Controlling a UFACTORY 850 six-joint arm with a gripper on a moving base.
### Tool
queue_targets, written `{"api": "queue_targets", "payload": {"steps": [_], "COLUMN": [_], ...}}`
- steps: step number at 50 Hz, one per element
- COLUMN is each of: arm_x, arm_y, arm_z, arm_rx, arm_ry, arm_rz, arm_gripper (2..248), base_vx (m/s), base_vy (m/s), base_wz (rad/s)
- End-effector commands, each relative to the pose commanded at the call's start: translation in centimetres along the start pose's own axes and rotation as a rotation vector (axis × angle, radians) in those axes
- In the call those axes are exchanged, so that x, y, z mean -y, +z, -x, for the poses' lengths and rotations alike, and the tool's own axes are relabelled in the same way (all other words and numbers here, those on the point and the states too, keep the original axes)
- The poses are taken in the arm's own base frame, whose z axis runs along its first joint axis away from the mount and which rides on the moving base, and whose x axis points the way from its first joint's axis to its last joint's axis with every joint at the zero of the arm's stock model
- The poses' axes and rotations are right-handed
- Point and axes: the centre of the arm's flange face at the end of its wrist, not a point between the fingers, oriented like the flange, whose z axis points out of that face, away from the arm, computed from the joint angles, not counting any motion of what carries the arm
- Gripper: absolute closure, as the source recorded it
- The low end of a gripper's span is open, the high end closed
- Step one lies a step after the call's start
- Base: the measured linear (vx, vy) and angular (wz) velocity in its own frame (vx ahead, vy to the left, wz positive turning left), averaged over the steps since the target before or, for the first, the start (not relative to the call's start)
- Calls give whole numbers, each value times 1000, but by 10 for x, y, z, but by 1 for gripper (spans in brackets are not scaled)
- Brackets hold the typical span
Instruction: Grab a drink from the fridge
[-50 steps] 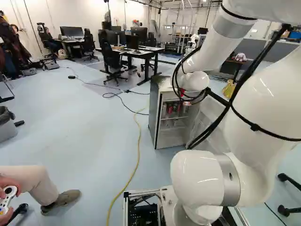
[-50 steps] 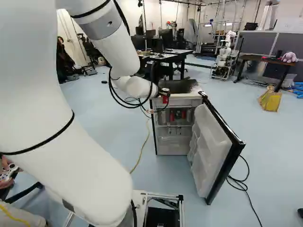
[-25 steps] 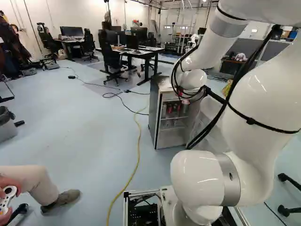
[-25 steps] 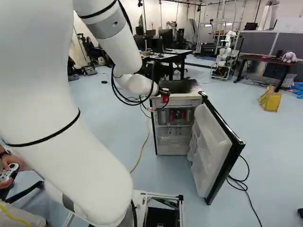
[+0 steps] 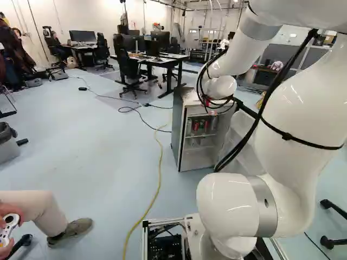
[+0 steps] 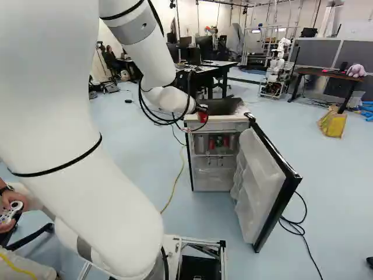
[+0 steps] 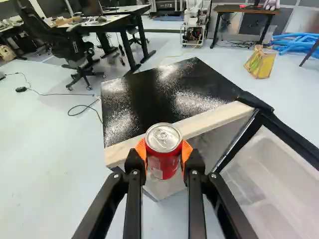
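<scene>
Left base view, from its left side: a grey bin [image 5: 6, 147] stood on the floor. A yellow cable [image 5: 160, 173] ran over the floor toward the fridge; a black cable [image 5: 127, 109] lay farther back. Beyond were a black office chair [image 5: 128, 67] and, beside it, a desk [image 5: 168, 60] with monitors.

The fridge [image 5: 178, 130] stood upright near the middle, its front open. Right base view: red cans [image 6: 219, 142] and grey cans [image 6: 200, 144] stood on an upper shelf inside. The gripper [image 6: 202, 111] was at the front edge of the fridge's black top. Wrist view: its fingers were closed on a red can [image 7: 164, 162], orange pads [image 7: 141, 148] pressing from two sides. Can upright, its lid and tab showing; it overlapped the top's pale front edge in that view. Contact with the edge: could not tell.

The fridge door [image 6: 262, 181] hung wide open to the right of the shelves, in the right base view. Farther back came another robot [image 6: 275, 71], then a yellow bag [image 6: 332, 123] on the floor and a wooden-topped table [image 6: 326, 73] bearing a pink plush toy [image 6: 356, 70].
</scene>
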Motion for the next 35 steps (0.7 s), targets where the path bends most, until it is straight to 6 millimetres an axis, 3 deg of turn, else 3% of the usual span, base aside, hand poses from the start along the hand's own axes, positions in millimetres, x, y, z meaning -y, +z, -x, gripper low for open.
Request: {"api": "queue_targets", "payload": {"steps": [35], "arm_x": [9], "arm_y": [21], "arm_z": [-22], "arm_rx": [-23], "arm_ry": [-3], "arm_rz": [-12], "arm_gripper": [162], "base_vx": [0], "base_vy": [0], "base_wz": [0]}}
